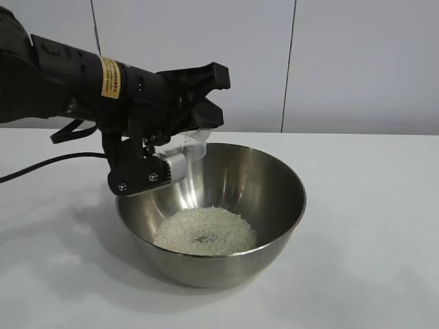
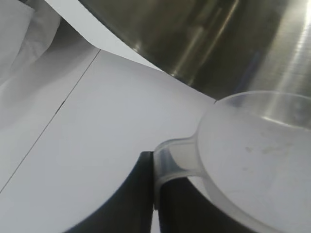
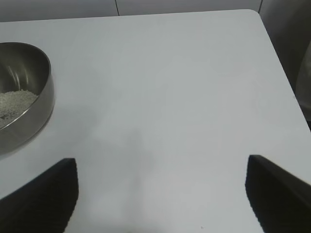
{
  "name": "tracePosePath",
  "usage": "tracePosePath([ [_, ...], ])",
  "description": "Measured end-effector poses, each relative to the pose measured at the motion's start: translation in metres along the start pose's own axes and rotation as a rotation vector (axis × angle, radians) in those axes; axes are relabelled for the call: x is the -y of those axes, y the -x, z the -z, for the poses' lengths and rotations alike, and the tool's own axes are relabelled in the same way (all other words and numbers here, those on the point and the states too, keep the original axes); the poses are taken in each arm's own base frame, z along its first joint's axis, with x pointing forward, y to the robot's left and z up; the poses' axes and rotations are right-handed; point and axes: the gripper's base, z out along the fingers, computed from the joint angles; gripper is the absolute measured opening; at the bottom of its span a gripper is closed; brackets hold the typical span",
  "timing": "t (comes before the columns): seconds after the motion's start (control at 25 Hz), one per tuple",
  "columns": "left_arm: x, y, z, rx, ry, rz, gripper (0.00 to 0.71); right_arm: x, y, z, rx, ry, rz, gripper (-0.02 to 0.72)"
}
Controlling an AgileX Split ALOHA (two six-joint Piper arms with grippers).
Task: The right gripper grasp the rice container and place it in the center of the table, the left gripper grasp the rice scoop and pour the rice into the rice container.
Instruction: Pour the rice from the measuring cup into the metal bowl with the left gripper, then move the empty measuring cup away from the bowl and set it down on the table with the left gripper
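The rice container [image 1: 226,264], a wide shiny steel bowl, stands on the white table [image 1: 370,205] with a pale heap of rice [image 1: 206,231] in its bottom. My left gripper [image 1: 199,127] hangs over the bowl's left rim, tilted down, shut on the handle tab of the rice scoop [image 1: 195,144]. In the left wrist view the left gripper [image 2: 154,167] pinches that tab; the clear scoop [image 2: 252,155] looks empty against the bowl's wall [image 2: 218,43]. My right gripper [image 3: 163,182] is open over bare table, well apart from the bowl [image 3: 29,111] and rice [image 3: 14,102].
A black cable [image 1: 41,164] hangs in the air from the left gripper. White wall panels [image 1: 343,62] stand behind the table. The table's rounded corner [image 3: 252,12] and side edge [image 3: 279,63] show in the right wrist view.
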Motion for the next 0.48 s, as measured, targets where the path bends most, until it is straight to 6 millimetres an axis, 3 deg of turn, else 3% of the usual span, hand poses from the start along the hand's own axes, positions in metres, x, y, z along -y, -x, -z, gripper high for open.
tracePosePath([
  [0.28, -0.022, -0.005, 0.005, 0.041, 0.205, 0.825, 0.006, 0.0, 0.0, 0.0, 0.001, 0.0, 0.0, 0.641],
  [0.48, -0.039, -0.016, 0.022, 0.031, 0.319, 1.373, 0.006, 0.0, 0.0, 0.0, 0.001, 0.0, 0.0, 0.641],
])
